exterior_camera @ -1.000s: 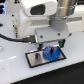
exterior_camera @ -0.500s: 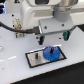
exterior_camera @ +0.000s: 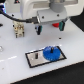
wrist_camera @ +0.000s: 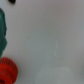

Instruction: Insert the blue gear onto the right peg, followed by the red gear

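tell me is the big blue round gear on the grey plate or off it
On it: the big blue round gear lies flat on the grey plate, toward the exterior view's right end.

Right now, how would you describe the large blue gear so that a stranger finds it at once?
In the exterior view, find the flat grey rectangular plate with a black border lying on the white table. The large round bright blue gear sits on the end of that plate towards the exterior view's right. It is the only blue thing there, a wide disc beside a thin dark pin.
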